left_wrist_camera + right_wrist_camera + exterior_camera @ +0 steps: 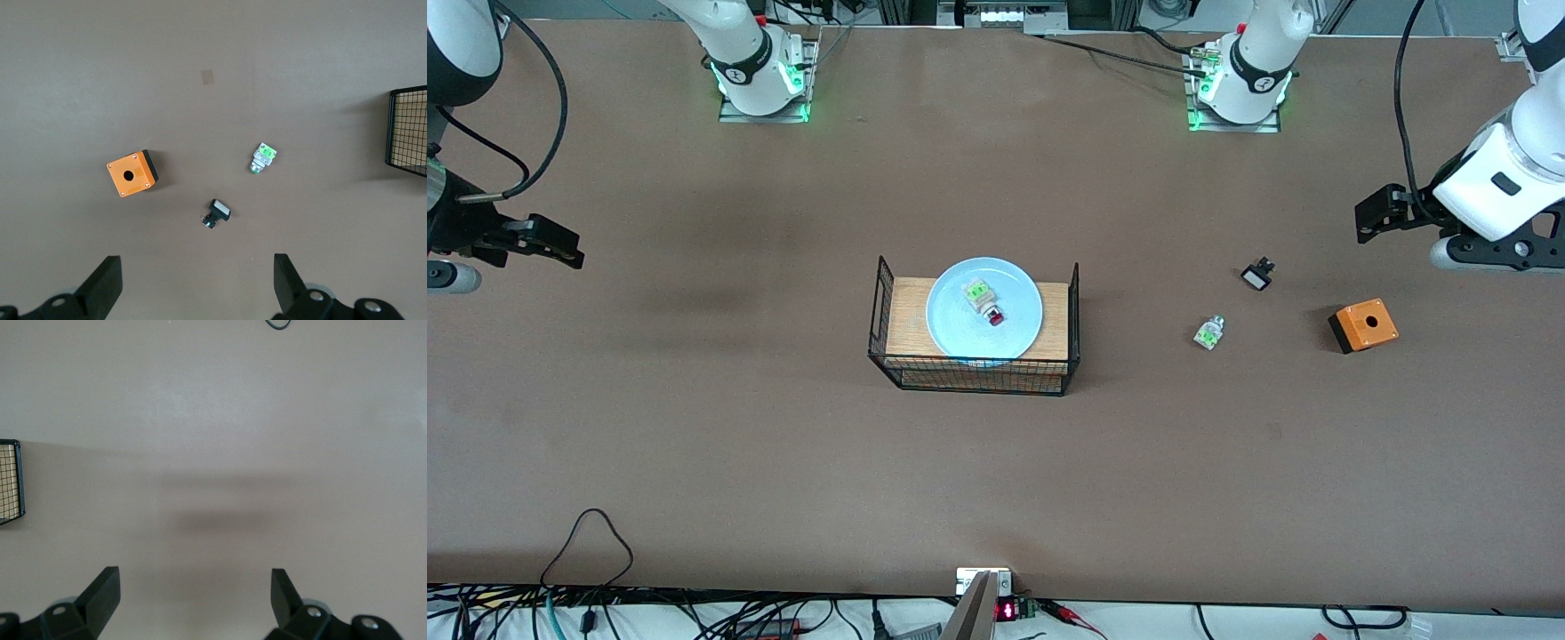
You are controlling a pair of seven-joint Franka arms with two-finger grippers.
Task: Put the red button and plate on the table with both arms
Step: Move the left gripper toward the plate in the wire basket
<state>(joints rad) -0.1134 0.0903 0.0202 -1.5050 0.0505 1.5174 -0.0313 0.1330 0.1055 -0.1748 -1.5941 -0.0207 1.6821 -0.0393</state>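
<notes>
The pale-blue plate (983, 308) rests on the wooden floor inside a black wire basket (889, 307) at the middle of the brown table (694, 427). The red button (984, 301), whitish with a green patch and red cap, lies on the plate. My left gripper (1371, 216) is open and empty, up over the table at the left arm's end; its fingers (107, 283) frame a small black-and-white part on the table. My right gripper (551, 242) is open and empty over bare table at the right arm's end, its fingers (103, 587) wide apart.
An orange box with a hole (1363, 325) (132, 173), a white-green part without red (1209, 332) (263, 158) and a small black-and-white part (1257, 274) (217, 213) lie toward the left arm's end. The basket's edge shows in both wrist views (408, 130) (10, 483).
</notes>
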